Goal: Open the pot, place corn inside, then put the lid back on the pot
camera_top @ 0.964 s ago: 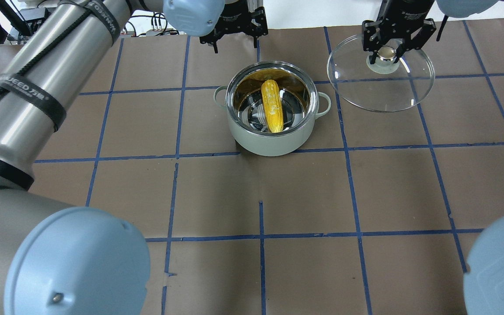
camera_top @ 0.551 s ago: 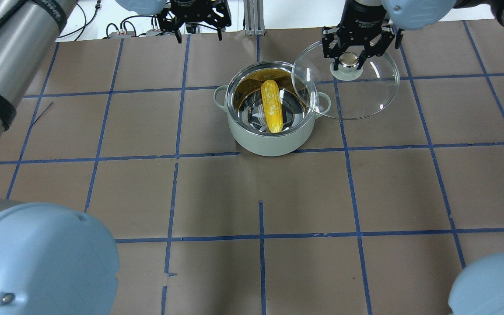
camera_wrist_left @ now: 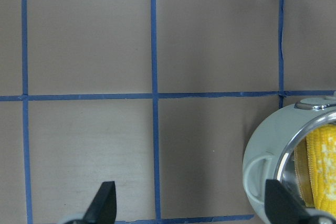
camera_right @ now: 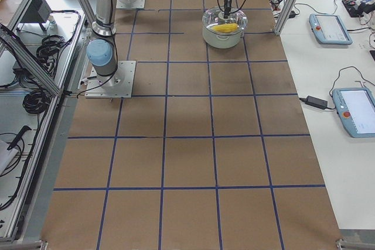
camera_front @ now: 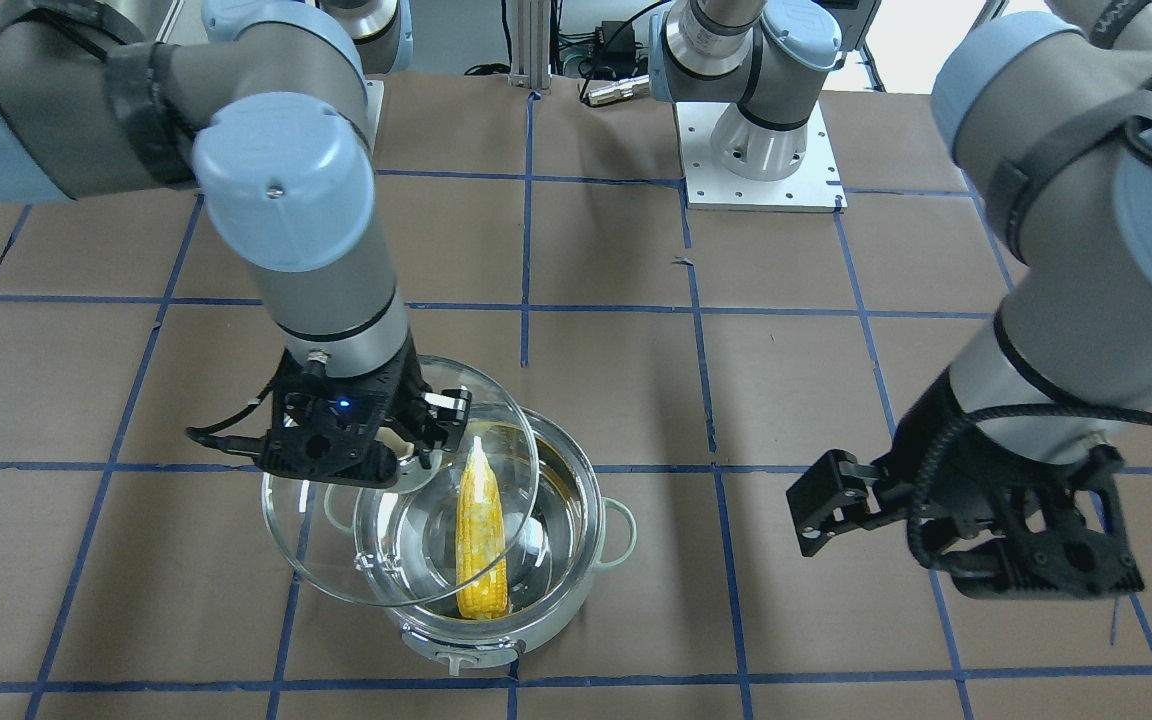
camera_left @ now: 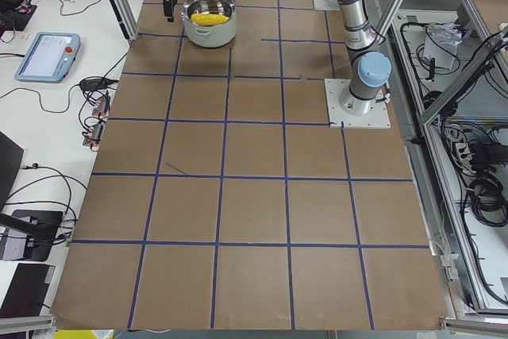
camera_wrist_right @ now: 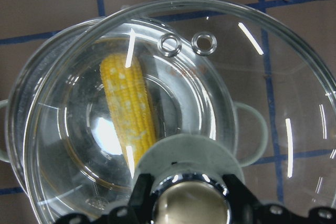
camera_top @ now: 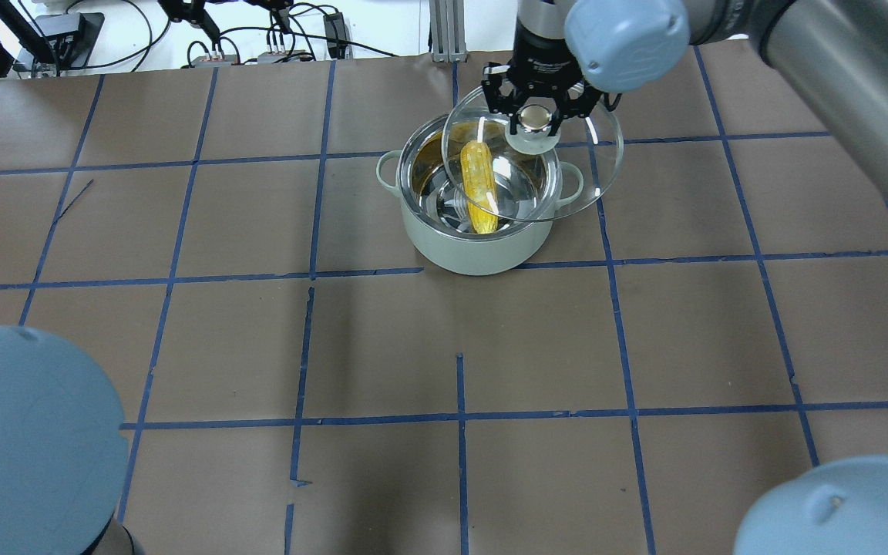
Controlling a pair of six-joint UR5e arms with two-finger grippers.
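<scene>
The mint-green pot (camera_top: 475, 250) stands on the table with the yellow corn (camera_top: 479, 189) lying inside it. My right gripper (camera_top: 534, 116) is shut on the knob of the clear glass lid (camera_top: 583, 169) and holds it above the pot, offset toward the pot's far right, so the near-left part of the opening stays uncovered. The front view shows the lid (camera_front: 306, 540), corn (camera_front: 481, 540) and right gripper (camera_front: 366, 440). My left gripper (camera_wrist_left: 191, 208) is open and empty, off to the pot's left side (camera_front: 881, 540). The right wrist view shows the corn (camera_wrist_right: 128, 103) through the glass.
The table is brown paper with a blue tape grid (camera_top: 459, 416). A white base plate (camera_front: 761, 170) sits near the robot side. Cables (camera_top: 274, 46) lie beyond the far edge. Tablets (camera_right: 331, 27) rest on a side bench.
My right gripper has carried the lid leftward from beside the pot to partly over it. My left arm has pulled away to the left, to the edges of the overhead view.
</scene>
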